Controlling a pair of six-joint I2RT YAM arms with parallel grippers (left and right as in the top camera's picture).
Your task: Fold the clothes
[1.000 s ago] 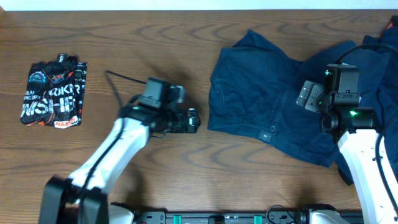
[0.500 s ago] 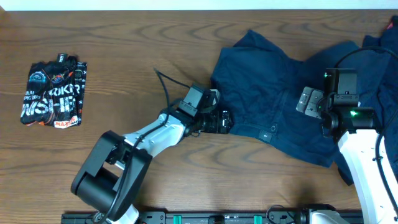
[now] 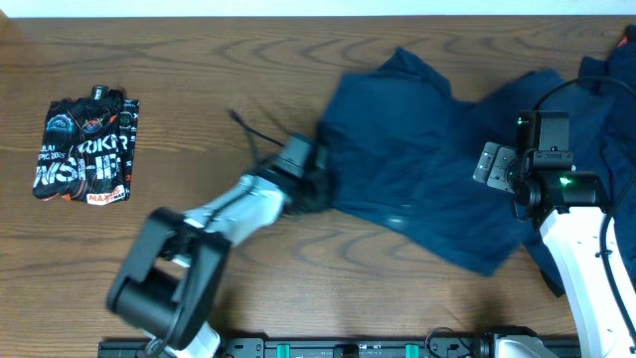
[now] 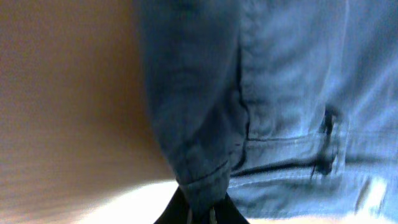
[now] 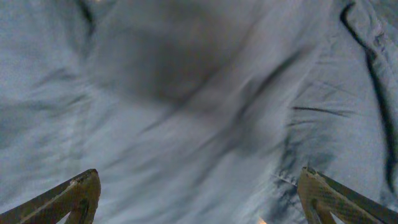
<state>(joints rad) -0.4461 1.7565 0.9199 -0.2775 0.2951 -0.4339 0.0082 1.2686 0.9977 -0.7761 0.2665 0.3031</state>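
Lying open across the right half of the table point(image 3: 199, 60), the shorts point(image 3: 417, 159) are spread in a single wrinkled layer, with no part turned over onto another as far as the overhead view shows. Their left edge sits near the middle of the table and their right side runs under the right arm. A second garment point(image 3: 608, 109) of the same dark blue is bunched at the far right edge, touching or overlapping the shorts; where one ends and the other begins cannot be told.

The left gripper point(image 3: 316, 187) is at the left edge of the shorts. Its wrist view shows a corner of hemmed cloth drawn down between the dark fingers, so it appears closed on that corner. The right gripper point(image 3: 494, 164) hangs over the right part of the shorts with its fingers spread wide and nothing between them, only cloth below.

At the far left lies a printed shirt point(image 3: 87, 149), already folded into a neat rectangle, well apart from everything else.

By my reading one item is finished, the shorts have only just been taken by one corner, and the bunched garment has not been touched, so most of the folding remains
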